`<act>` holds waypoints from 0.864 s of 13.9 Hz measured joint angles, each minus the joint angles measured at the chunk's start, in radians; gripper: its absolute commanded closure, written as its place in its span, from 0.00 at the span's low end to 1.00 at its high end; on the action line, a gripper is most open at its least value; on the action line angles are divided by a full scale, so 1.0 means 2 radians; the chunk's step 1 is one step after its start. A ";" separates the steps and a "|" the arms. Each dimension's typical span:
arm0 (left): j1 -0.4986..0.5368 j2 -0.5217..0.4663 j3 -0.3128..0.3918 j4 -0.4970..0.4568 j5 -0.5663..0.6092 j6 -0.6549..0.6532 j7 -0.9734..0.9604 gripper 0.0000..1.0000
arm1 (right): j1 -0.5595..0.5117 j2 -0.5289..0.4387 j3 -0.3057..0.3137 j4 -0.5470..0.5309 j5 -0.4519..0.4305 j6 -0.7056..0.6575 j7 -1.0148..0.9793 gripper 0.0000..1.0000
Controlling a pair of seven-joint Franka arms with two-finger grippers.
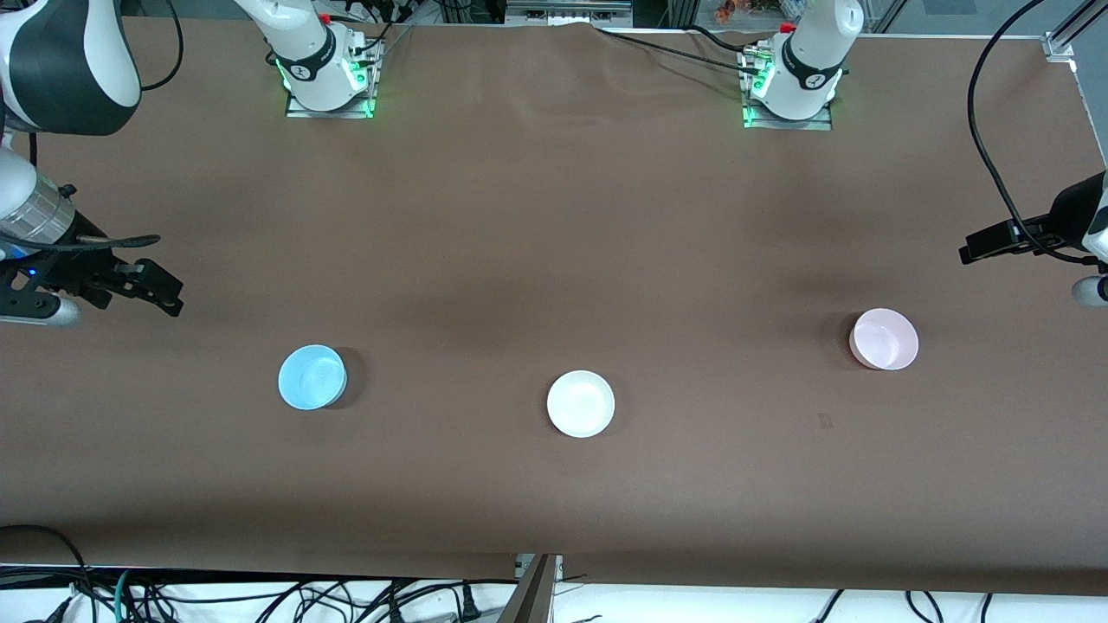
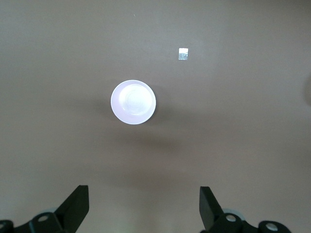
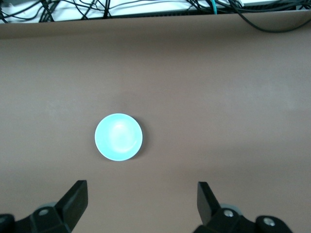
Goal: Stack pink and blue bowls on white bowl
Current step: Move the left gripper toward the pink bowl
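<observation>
Three bowls stand apart in a loose row on the brown table. The white bowl (image 1: pixel 580 403) is in the middle. The blue bowl (image 1: pixel 312 376) (image 3: pixel 118 137) sits toward the right arm's end, and the pale pink bowl (image 1: pixel 884 338) (image 2: pixel 133 102) toward the left arm's end. My right gripper (image 1: pixel 164 290) (image 3: pixel 142 189) hangs open and empty above the table at its own end, beside the blue bowl and clear of it. My left gripper (image 1: pixel 976 251) (image 2: pixel 143 194) hangs open and empty over the table's other end, off to the side of the pink bowl.
A small pale scrap of tape (image 2: pixel 183 54) (image 1: pixel 825 421) lies on the table between the pink and white bowls, nearer the front camera. Cables (image 3: pixel 146 7) hang past the table's front edge. Both arm bases (image 1: pixel 325 82) (image 1: pixel 792 91) stand along the farthest edge.
</observation>
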 measured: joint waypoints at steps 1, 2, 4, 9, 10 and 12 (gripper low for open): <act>0.000 0.000 0.000 0.000 0.000 0.000 0.000 0.00 | 0.001 -0.001 -0.006 -0.001 0.004 -0.005 0.000 0.01; 0.000 0.000 0.000 0.000 0.000 0.000 0.000 0.00 | 0.006 -0.004 -0.021 -0.001 0.017 -0.014 0.000 0.01; 0.000 0.000 0.000 -0.001 0.000 0.000 0.000 0.00 | 0.021 -0.009 -0.064 0.001 0.051 -0.038 -0.005 0.01; 0.006 0.004 0.014 -0.030 0.000 0.008 0.000 0.00 | 0.053 -0.019 -0.093 0.002 0.059 -0.097 -0.005 0.01; 0.011 0.010 0.019 -0.043 0.000 0.034 0.001 0.00 | 0.064 -0.020 -0.103 0.002 0.059 -0.099 -0.005 0.01; 0.022 0.025 0.024 -0.091 0.000 0.116 0.016 0.00 | 0.086 -0.026 -0.125 -0.008 0.059 -0.099 -0.005 0.01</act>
